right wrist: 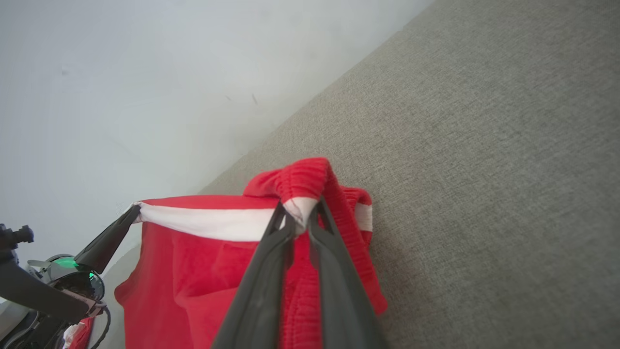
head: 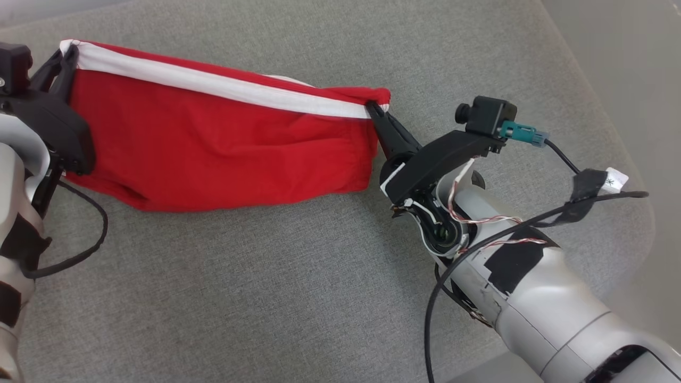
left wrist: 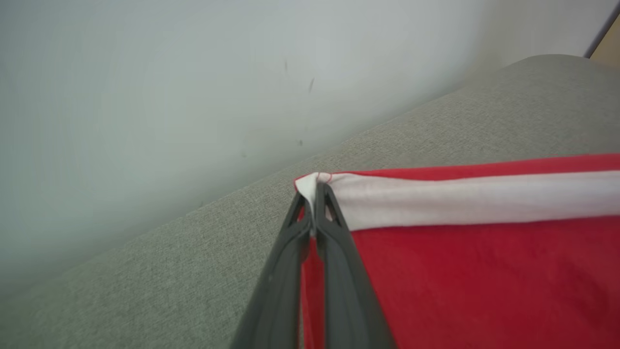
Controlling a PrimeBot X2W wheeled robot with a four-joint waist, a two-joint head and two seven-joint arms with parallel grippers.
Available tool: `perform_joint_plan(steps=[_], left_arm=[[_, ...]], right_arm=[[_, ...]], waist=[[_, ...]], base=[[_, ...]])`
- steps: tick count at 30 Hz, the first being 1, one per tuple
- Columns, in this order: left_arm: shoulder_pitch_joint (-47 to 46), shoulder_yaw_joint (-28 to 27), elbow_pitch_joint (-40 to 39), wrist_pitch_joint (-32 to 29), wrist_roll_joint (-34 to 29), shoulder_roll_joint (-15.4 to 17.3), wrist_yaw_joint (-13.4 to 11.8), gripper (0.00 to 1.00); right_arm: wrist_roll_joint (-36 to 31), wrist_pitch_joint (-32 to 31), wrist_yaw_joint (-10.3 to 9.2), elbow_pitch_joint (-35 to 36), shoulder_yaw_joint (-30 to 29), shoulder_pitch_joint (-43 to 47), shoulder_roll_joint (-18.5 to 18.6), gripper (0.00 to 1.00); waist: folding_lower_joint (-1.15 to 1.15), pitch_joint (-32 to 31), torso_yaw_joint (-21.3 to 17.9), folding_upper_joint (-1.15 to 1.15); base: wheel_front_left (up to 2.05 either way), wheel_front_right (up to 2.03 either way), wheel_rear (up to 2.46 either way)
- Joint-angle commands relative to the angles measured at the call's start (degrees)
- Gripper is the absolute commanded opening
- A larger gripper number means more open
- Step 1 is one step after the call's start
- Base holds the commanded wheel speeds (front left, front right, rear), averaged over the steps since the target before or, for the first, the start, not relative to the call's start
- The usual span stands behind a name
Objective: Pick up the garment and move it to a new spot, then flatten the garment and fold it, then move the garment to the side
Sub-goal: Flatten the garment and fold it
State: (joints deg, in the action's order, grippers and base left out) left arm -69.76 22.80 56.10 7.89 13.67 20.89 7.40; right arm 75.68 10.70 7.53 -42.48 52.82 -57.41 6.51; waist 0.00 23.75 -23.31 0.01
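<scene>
The garment (head: pixel 213 143) is red with a white stripe along its upper edge, stretched between my two grippers above a grey fabric surface. My left gripper (head: pixel 66 53) is shut on the garment's left top corner; in the left wrist view its fingers (left wrist: pixel 315 198) pinch the white stripe end of the garment (left wrist: pixel 484 271). My right gripper (head: pixel 376 110) is shut on the right top corner. In the right wrist view the right gripper (right wrist: pixel 300 215) clamps the bunched ribbed hem of the garment (right wrist: pixel 203 271), and the left gripper (right wrist: pixel 133 213) holds the far corner.
The grey upholstered surface (head: pixel 266 276) spreads under the garment, its rounded edge at the right (head: pixel 633 175). A pale wall (left wrist: pixel 145 97) runs along its far side. Loose black cables (head: pixel 80 250) hang from both arms.
</scene>
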Motion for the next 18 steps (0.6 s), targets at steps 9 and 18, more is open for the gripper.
perform_joint_plan(steps=[9,18], left_arm=[[-1.4,1.3,4.9,5.0,0.4,-1.1,-0.1,1.0],[1.9,1.0,4.9,7.2,2.4,-1.4,0.0,1.0]], right_arm=[[-0.7,2.4,-0.08,-2.3,3.3,-1.9,0.1,1.0],[-2.6,3.4,-0.08,-0.2,6.8,0.1,4.9,1.0]], waist=[[0.0,0.0,1.1,-0.01],[0.0,-4.1,2.4,-0.01]], base=[[0.0,0.0,0.0],[0.0,0.0,0.0]])
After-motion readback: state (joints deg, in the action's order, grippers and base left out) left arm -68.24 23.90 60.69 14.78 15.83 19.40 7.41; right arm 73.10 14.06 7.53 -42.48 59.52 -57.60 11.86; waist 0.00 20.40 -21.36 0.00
